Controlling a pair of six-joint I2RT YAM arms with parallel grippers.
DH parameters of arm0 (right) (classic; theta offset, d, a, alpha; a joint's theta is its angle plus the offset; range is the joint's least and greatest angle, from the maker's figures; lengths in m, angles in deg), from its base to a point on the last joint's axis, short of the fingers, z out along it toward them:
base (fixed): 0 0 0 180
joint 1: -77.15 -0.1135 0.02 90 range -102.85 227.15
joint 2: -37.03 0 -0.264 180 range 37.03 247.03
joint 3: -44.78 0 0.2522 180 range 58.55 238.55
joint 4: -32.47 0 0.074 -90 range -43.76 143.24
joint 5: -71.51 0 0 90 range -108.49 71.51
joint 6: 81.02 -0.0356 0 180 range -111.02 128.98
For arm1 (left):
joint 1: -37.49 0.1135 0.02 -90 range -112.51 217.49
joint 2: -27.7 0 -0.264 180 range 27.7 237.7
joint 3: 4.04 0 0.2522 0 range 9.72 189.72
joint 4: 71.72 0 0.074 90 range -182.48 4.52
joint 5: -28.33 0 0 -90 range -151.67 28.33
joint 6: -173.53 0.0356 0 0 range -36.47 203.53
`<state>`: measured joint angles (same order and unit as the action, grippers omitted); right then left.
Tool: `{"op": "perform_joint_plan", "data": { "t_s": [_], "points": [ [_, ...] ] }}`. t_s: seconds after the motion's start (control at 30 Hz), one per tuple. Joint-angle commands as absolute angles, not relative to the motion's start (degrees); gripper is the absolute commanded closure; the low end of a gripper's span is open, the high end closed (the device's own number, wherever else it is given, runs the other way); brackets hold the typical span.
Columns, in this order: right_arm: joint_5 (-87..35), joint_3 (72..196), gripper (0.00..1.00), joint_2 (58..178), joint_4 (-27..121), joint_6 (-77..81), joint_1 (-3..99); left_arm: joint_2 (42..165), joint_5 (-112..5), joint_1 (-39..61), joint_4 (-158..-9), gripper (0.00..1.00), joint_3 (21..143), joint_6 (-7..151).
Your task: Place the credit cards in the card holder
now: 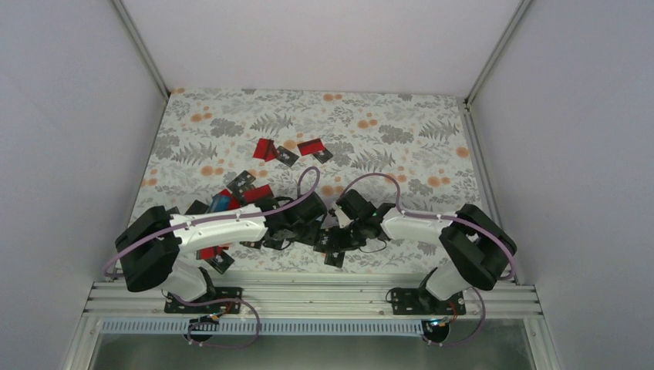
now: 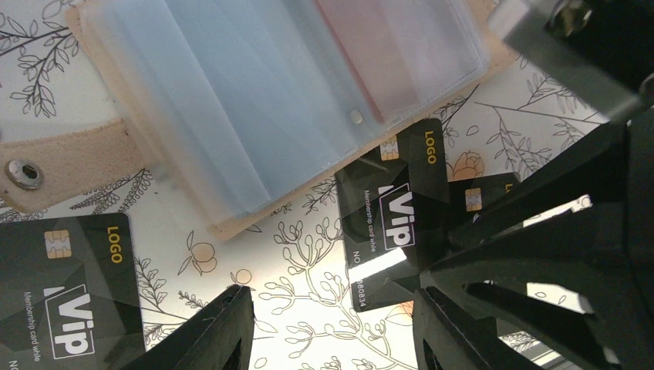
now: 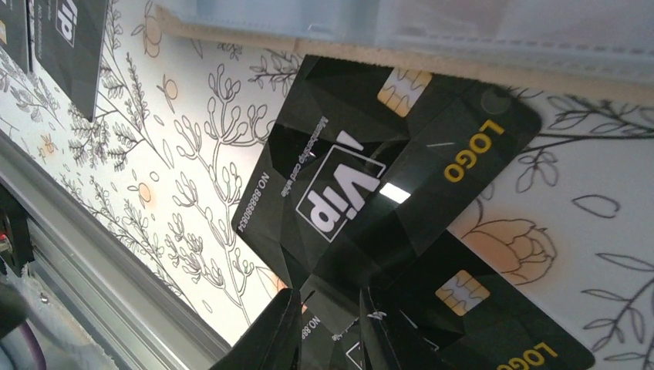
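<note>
Right claw appears pinched on the near corner of a black card, its fingers drawn almost together. The card's chip end reaches ahead to touch the tan rim of the card holder, which lies open, sleeves up, just beyond the tips. Left claw hovers alongside with fingers wide apart, gripping nothing. Nothing pins the holder down, so I judge a push from the card could shove it away instead of parting a sleeve. A corner hold is weak too: the card may swivel or snag on the rim, and the second black card under the tips could be dragged along. Which sleeve mouth is aimed at I cannot make out, because the clear plastic blurs together. A reddish tint behind one far sleeve may be a card. Overhead, the claws themselves cover the spot, while loose red and black cards around it show plainly.
</note>
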<state>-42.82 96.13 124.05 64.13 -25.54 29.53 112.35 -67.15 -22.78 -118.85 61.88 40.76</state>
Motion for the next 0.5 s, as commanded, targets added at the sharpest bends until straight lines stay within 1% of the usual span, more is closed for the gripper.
{"op": "perform_joint_plan", "data": {
  "t_s": [0.0, 0.1, 0.17, 0.33, 0.47],
  "points": [
    [-41.4, 93.1, 0.78, 125.5, 67.3, -27.1, 26.7, 110.9, -68.0, -23.5, -119.5, 0.47, 61.0, 39.8],
    [-40.7, 93.3, 0.78, 125.1, 67.8, -27.5, 25.7, 110.6, -68.2, -23.7, -119.8, 0.47, 61.0, 39.6],
    [-38.1, 93.8, 0.78, 123.3, 68.6, -28.2, 25.6, 110.4, -68.4, -23.9, -119.8, 0.47, 60.9, 39.4],
    [-28.3, 101.0, 0.70, 118.5, 74.1, -29.7, 25.8, 110.2, -69.0, -23.9, -120.0, 0.47, 60.8, 39.1],
    [-21.3, 105.3, 0.63, 120.2, 77.7, -29.8, 27.0, 110.0, -69.1, -24.0, -120.0, 0.47, 61.2, 39.2]
  ]
}}
